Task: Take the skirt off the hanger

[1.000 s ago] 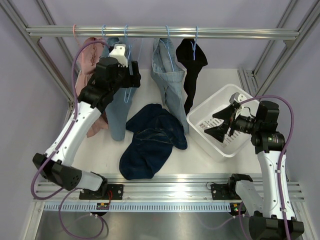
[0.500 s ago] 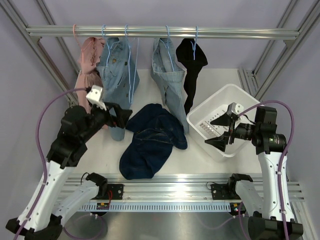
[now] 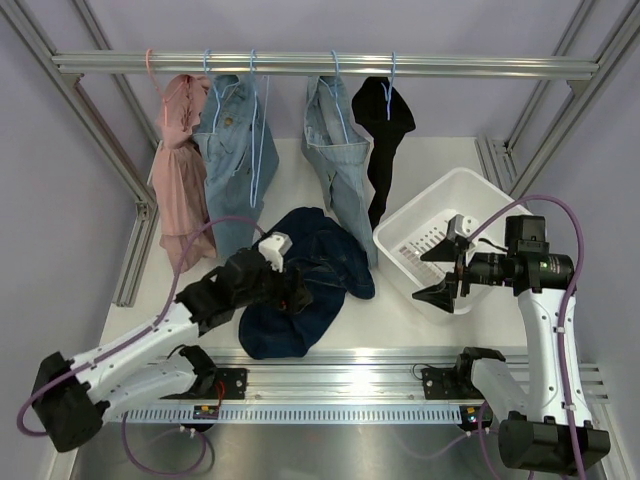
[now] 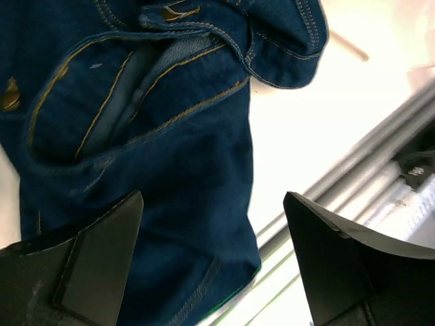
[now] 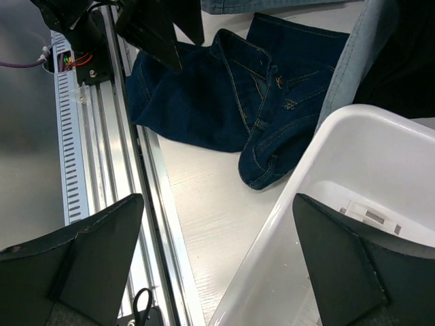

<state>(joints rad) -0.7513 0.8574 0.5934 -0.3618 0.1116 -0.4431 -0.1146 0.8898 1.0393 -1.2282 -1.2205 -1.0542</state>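
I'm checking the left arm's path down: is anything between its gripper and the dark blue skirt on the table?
Nothing visible stands in the way. The left gripper hangs right over the skirt with its jaws apart, and in the wrist view denim, white table and metal rail show between them.

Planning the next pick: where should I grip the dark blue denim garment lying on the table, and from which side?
Pinch the dark blue denim garment at its bunched waistband fold, coming straight down with the open left gripper. It lies flat on the table; probably only that thick stitched ridge stands up enough to grip.
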